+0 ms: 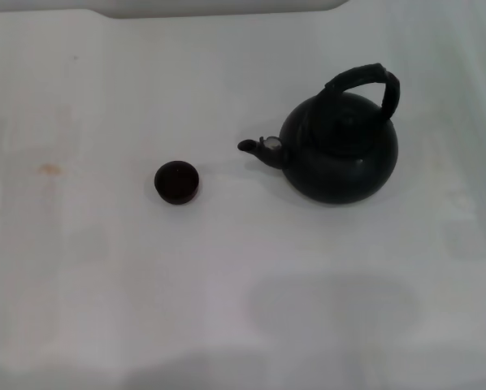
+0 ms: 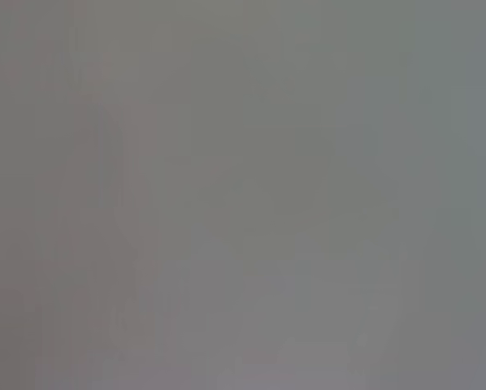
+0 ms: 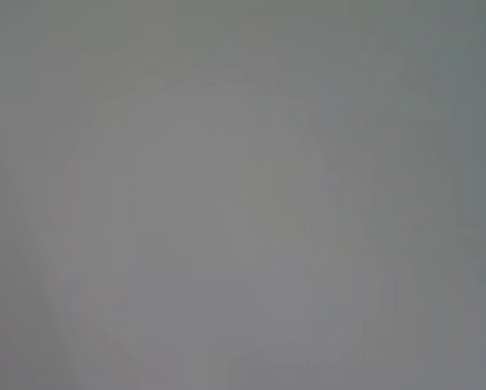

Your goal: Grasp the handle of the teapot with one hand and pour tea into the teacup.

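Observation:
The round matte black teapot (image 1: 340, 154) stands upright on the white table, right of centre in the head view. Its short spout (image 1: 259, 148) with a pale spot behind its black tip points left toward the teacup. The thick black arched handle (image 1: 365, 81) rises over the lid. The tiny dark brown-black teacup (image 1: 176, 181) stands to the left of the spout, a short gap away. Its inside looks dark; I cannot tell whether tea is in it. Neither gripper shows in any view. Both wrist views show only a plain grey surface.
The white tablecloth (image 1: 105, 284) covers the whole table. A small brownish stain (image 1: 49, 169) lies at the left. A pale raised edge (image 1: 219, 8) runs along the back. Soft shadows fall on the cloth near the front.

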{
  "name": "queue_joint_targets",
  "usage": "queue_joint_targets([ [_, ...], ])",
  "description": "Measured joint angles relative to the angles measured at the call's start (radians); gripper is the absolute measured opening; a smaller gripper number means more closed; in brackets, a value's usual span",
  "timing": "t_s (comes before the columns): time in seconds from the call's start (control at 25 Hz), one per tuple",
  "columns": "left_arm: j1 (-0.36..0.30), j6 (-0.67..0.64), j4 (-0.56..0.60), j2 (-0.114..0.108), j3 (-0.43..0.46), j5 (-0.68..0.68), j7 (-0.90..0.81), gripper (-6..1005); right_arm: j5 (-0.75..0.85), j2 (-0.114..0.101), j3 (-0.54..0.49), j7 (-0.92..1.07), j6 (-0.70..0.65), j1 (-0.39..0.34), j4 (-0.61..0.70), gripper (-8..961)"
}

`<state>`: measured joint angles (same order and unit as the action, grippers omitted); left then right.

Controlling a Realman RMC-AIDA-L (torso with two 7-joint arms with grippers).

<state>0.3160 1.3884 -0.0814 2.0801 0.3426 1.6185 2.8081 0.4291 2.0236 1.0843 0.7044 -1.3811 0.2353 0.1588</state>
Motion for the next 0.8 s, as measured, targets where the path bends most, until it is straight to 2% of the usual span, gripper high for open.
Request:
queue_joint_targets([
  [0.8, 0.003, -0.001, -0.001, -0.003, -0.002, -0.042, 0.004, 871, -0.024, -0.005, 0.003, -0.047, 0.077, 0.048, -0.013, 558],
])
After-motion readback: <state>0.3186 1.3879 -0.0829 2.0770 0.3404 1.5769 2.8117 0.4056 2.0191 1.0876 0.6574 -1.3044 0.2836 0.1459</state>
